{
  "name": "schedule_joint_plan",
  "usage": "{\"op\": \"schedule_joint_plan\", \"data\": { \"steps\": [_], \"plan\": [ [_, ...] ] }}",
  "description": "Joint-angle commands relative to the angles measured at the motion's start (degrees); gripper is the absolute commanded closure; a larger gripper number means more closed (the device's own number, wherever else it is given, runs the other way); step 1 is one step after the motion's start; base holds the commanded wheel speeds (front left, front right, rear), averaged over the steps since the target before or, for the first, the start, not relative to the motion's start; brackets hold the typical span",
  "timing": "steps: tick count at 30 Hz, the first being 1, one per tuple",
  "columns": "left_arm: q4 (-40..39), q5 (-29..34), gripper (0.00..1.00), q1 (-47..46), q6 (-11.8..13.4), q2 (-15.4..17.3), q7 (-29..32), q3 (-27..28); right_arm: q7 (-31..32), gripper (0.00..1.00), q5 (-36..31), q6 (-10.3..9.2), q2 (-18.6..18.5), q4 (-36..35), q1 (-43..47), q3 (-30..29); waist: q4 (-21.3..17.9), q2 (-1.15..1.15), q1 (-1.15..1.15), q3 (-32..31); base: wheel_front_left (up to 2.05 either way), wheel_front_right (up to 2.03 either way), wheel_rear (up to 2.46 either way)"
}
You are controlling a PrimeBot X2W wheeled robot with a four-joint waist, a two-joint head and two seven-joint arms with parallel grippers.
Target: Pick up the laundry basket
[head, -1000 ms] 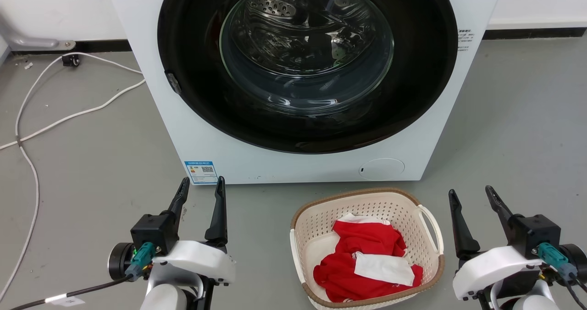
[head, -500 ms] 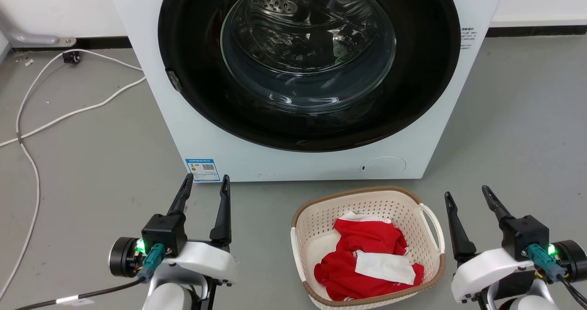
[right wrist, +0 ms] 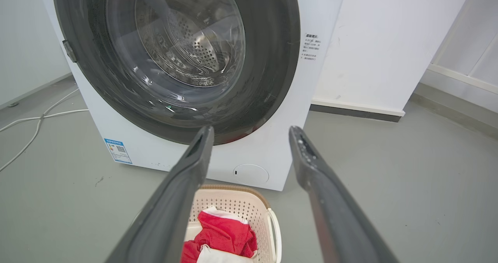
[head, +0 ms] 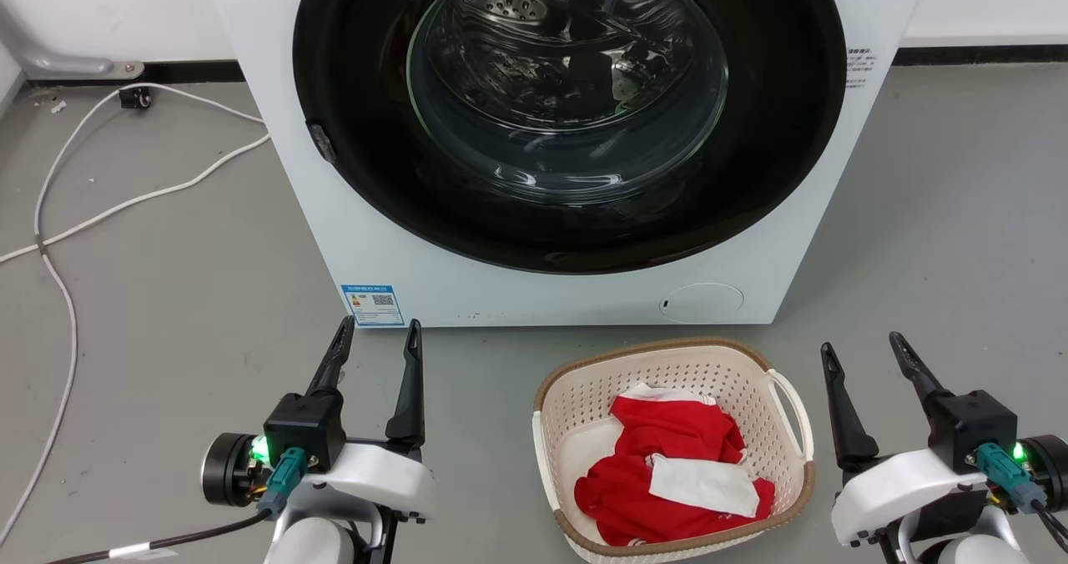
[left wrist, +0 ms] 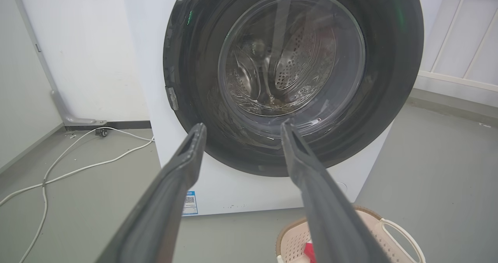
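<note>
Left claw (head: pixel 380 326), right claw (head: pixel 861 344) wide, empty. Risk: one-sided grab tips basket (head: pixel 584 397), spilling clothes (head: pixel 667 439); rim slips out.

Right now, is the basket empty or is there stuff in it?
Not empty. The laundry basket holds crumpled red and white clothing, which lies below its rim and leaves some of the bottom bare.

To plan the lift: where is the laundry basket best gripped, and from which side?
Probably the cream loop handle on the right of the laundry basket, from the right with the right gripper: the loop bows clear of the wall, leaving a gap for a finger.
</note>
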Motion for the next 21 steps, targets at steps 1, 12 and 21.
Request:
{"op": "schedule_joint_plan", "data": {
  "steps": [1, 12, 21],
  "plan": [
    [-0.1, -0.2, 0.0, 0.4, 0.2, 0.1, -0.1, -0.1, -0.2, 0.0, 0.2, -0.02, 0.1, 0.1, -0.5, -0.2, 0.0, 0.0, 0.0, 0.0, 0.0, 0.0, 0.0],
    [0.1, -0.3, 0.0, -0.1, 0.1, 0.1, -0.1, -0.5, -0.1, 0.0, 0.4, -0.03, 0.1, 0.5, -0.9, -1.0, 0.2, 0.0, 0.0, 0.7, 0.0, 0.0, 0.0],
    [2.0, -1.1, 0.0, -1.9, 0.0, 0.1, -0.1, -2.4, 0.0, 0.0, 0.5, -0.02, 0.1, 2.5, -2.2, -2.6, -0.3, 0.0, 0.0, 4.2, 0.0, 0.0, 0.0]
  ]
}}
